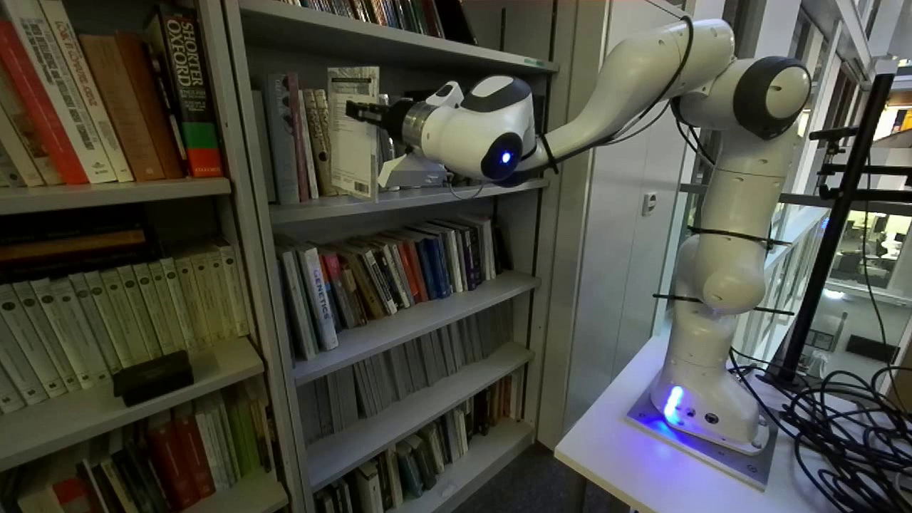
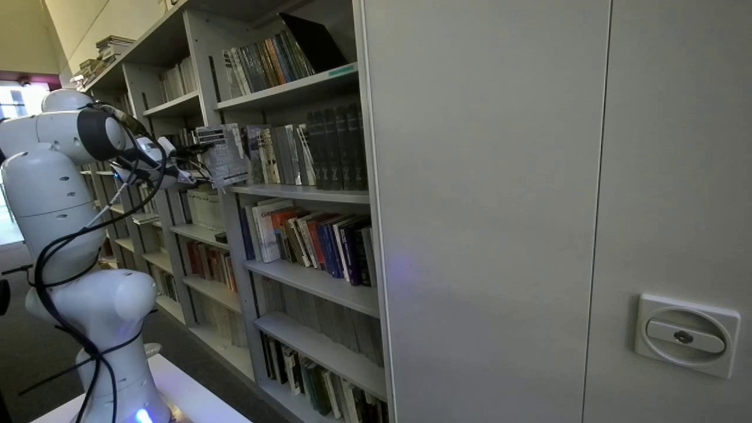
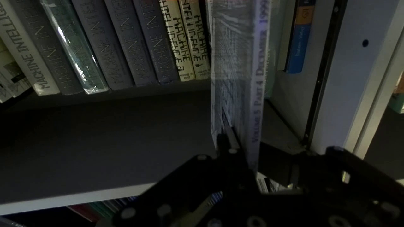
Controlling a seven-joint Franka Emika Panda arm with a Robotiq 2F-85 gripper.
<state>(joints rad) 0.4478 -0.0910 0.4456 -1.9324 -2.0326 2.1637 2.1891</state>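
Shelving of pale grey boards and panels (image 1: 420, 324) extends beyond and below the black fingers (image 3: 232, 160). Upright grey and cream hardbacks (image 3: 129, 41) lettered MACHINE INTELLIGENCE stand beyond the fingers, left of them in the wrist view. The fingers pinch 1 thin, pale, printed paperback (image 3: 240, 72), upright between them, its spine reading "Volume 5 Part 4 December 1999".

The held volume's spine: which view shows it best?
The wrist view: the spine faces the camera, its "December 1999" readable. Both exterior views mainly show a broad printed side of the volume; spine lettering cannot be read there.
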